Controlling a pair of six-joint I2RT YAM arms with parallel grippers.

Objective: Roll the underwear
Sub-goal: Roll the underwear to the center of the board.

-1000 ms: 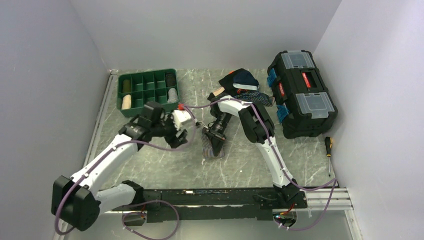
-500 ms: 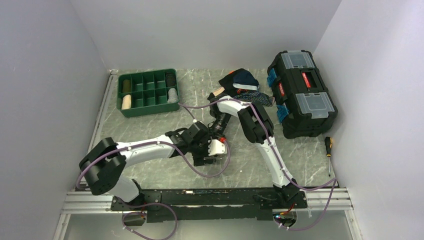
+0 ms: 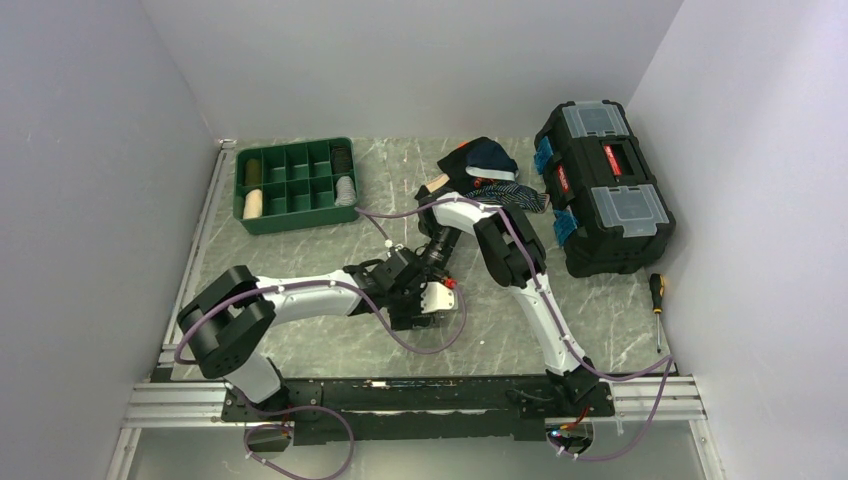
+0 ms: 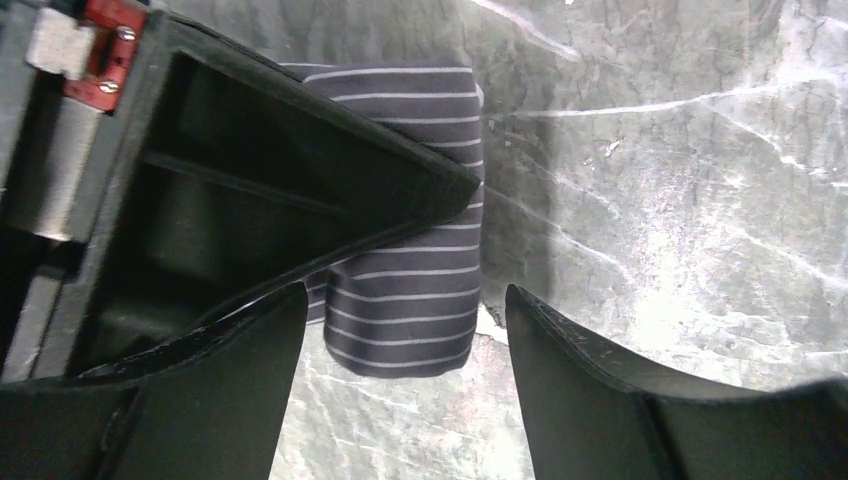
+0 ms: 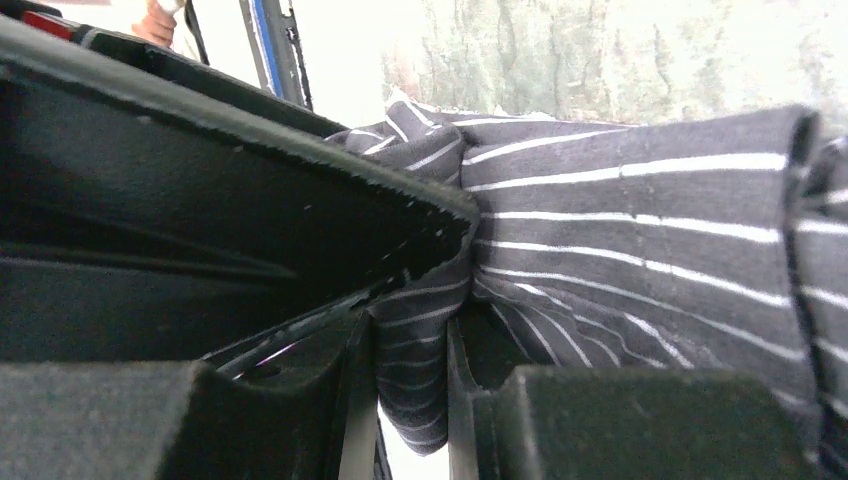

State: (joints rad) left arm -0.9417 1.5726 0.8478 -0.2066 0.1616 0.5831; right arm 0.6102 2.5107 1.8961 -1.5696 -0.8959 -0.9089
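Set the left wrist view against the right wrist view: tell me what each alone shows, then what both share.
Only the left wrist view: the left gripper open, its fingers on either side of the folded end of the underwear, with bare table beside it. Only the right wrist view: the right gripper shut on a pinch of bunched cloth. Both: the striped underwear and a black wedge-shaped part of the view's own gripper over it.

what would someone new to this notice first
Both arms meet mid-table over the striped underwear: the right gripper pinches a bunch of its cloth, while the left gripper stands open astride its folded end. Behind them sit a green divided tray at far left and a black toolbox at far right.
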